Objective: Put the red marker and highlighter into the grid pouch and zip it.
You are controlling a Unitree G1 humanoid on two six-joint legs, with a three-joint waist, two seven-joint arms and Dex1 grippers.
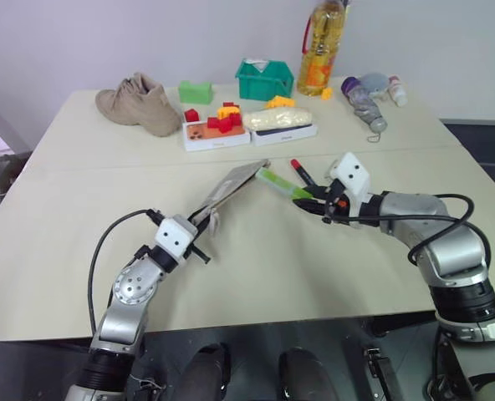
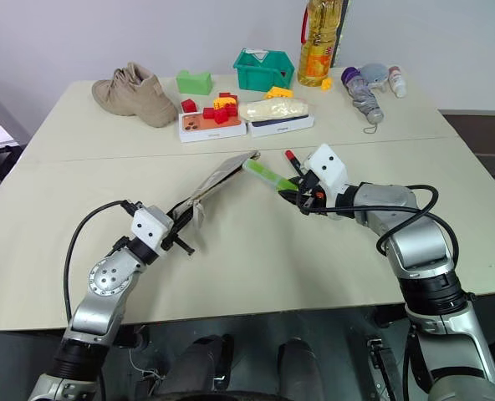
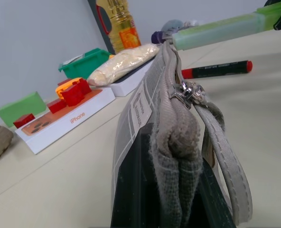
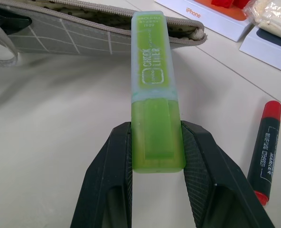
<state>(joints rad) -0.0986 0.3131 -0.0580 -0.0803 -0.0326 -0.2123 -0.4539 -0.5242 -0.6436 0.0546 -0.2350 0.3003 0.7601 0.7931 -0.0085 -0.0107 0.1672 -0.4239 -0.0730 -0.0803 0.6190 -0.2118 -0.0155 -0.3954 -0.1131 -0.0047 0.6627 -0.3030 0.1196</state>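
Item: grid pouch [image 1: 232, 185], one end lifted, pinched in your left gripper [image 1: 199, 224].
Item: highlighter [image 4: 153, 111], clamped in your right gripper [image 4: 155, 142], butt end at the pouch's far end.
Item: red marker [image 1: 303, 172], on the table just beyond the pouch.
Guidance: line the highlighter up with the zipper opening before you push.

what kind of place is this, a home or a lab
Probably a lab or test room: a plain table against a bare wall, set with unrelated props such as a shoe, an oil bottle and phone boxes.
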